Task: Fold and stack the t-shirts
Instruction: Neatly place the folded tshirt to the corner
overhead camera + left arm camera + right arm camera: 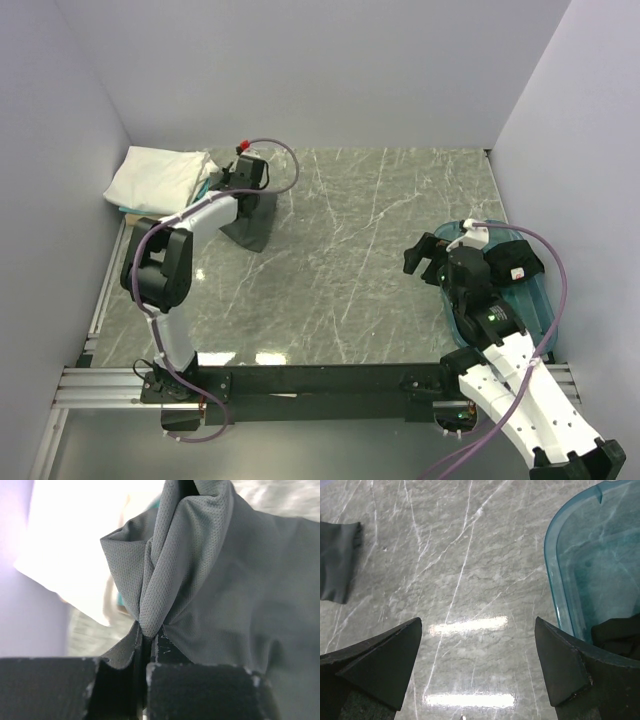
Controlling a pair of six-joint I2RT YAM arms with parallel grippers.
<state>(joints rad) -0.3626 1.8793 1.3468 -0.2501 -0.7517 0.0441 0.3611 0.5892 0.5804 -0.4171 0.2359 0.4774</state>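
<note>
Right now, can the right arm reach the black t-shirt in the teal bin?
Probably yes: the right gripper hangs open just beside the bin, and the black t-shirt lies uncovered inside its rim.

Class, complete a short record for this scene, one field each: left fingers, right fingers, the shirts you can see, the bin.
left fingers: shut on a bunched fold of the grey t-shirt
right fingers: open, holding nothing, above the table next to the bin
grey t-shirt: pinched at far left, beside the white t-shirt
white t-shirt: folded, far-left corner
bin: teal, at the right, black cloth inside
</note>
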